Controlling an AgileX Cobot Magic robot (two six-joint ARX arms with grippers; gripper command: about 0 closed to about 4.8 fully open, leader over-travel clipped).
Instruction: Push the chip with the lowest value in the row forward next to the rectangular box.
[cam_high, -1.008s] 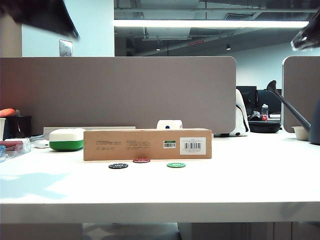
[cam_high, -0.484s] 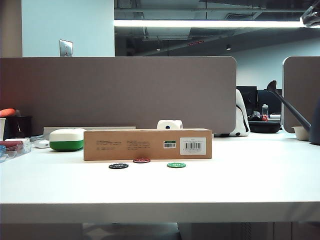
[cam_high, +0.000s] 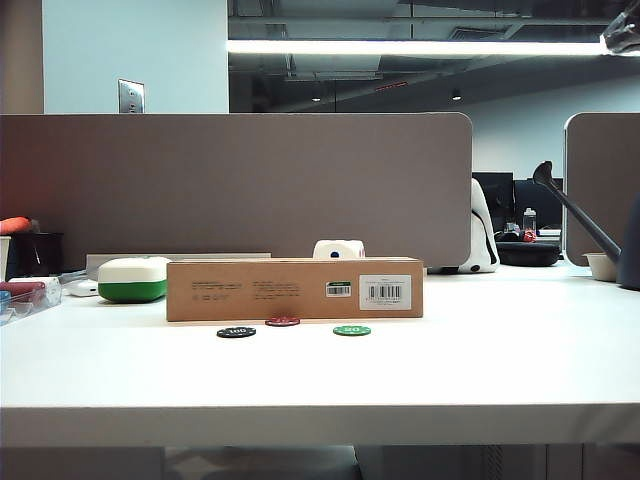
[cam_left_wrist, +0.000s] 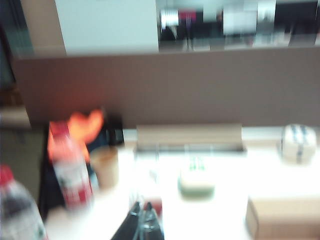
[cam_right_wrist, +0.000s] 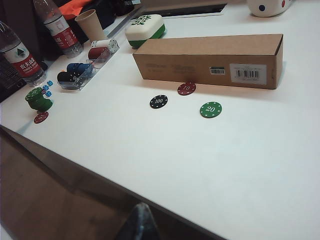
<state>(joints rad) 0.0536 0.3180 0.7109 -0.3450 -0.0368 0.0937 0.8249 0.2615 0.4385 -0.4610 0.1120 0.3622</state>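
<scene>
Seeing the dark red chip (cam_right_wrist: 186, 88) (cam_high: 283, 321) right up against the front face of the box (cam_right_wrist: 210, 62) (cam_high: 295, 289), touching or nearly so. Black chip (cam_right_wrist: 158, 101) (cam_high: 236, 332) and green chip (cam_right_wrist: 210, 109) (cam_high: 352, 330) sit further out from the box, apart from it. Left gripper (cam_left_wrist: 142, 225) hangs high, back from the box; fingertips look pressed together, view blurry. Right gripper (cam_right_wrist: 140, 220) is well off the box, only a tip visible, shut and empty.

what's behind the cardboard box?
A white, spotted round object shows above the cardboard box, and a white-and-green case sits behind its left end. The table directly behind the box is hidden. Both grippers, left and right, are raised well away.
</scene>
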